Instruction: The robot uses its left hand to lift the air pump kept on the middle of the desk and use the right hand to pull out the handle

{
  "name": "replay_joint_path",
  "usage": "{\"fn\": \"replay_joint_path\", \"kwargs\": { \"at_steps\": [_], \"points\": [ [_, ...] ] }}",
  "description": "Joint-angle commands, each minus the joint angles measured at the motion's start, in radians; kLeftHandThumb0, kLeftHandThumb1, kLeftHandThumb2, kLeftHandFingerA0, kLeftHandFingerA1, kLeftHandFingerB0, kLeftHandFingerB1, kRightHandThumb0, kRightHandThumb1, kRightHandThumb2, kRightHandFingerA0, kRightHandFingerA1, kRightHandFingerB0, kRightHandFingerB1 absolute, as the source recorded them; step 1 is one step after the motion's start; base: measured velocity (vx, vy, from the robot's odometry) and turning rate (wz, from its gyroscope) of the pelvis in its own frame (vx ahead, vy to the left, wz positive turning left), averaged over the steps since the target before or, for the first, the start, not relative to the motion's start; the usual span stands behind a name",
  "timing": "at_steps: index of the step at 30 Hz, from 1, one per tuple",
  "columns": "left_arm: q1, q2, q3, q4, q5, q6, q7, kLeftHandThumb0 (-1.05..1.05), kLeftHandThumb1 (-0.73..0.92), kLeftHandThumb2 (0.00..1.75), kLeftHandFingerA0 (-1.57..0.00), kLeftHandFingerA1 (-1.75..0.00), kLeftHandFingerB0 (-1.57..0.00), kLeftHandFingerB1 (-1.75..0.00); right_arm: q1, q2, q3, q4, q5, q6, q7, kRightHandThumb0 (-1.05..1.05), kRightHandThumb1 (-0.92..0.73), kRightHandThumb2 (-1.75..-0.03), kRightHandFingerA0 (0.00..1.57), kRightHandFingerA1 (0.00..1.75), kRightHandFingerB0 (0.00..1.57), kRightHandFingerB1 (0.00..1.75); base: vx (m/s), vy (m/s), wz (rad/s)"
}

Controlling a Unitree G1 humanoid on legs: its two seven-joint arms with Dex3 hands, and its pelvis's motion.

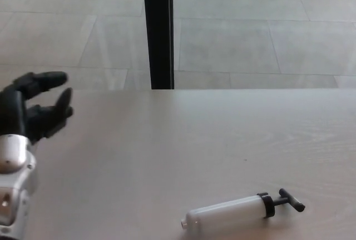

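The pump (pixel 233 214) lies on its side near the bench's (pixel 183 140) near edge, right of centre, handle (pixel 291 200) pointing right. The left robot hand (pixel 34 108) hovers over the bench's left edge, fingers apart, holding nothing, well apart from the pump.

A pale wood-grain desk (pixel 183 140) fills the lower view. Only 1 thing lies on it: a white air pump (pixel 233 214) on its side near the front edge, its black T-handle (pixel 291 200) apparently pushed in.
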Motion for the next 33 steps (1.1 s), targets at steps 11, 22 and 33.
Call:
{"fn": "replay_joint_path", "kwargs": {
  "at_steps": [11, 22, 33],
  "points": [
    [-0.036, -0.099, -0.747, -0.097, 0.434, 0.233, -0.085, -0.35, 0.6, 0.62, -0.62, -0.91, -0.51, -0.63, 0.004, 0.091, 0.182, -0.17, -0.054, 0.126, -0.044, -0.58, -0.56, -0.89, 0.48, 0.61, 0.31, 0.51, 0.0, 0.0, 0.0],
    [-0.135, -0.087, -1.044, -0.089, 0.558, 0.433, -0.181, -0.49, 0.54, 0.56, -0.45, -0.92, -0.41, -0.64, 0.016, 0.1, 0.19, -0.14, -0.073, 0.112, -0.061, -0.57, -0.58, -0.89, 0.5, 0.62, 0.31, 0.51, 0.0, 0.0, 0.0],
    [-0.178, -0.12, -1.148, -0.102, 0.57, 0.629, -0.201, -0.72, 0.73, 0.61, -0.36, -0.8, -0.31, -0.59, 0.007, 0.098, 0.195, -0.13, -0.085, 0.114, -0.075, -0.56, -0.57, -0.89, 0.52, 0.63, 0.32, 0.51, 0.0, 0.0, 0.0]
  ]
}}
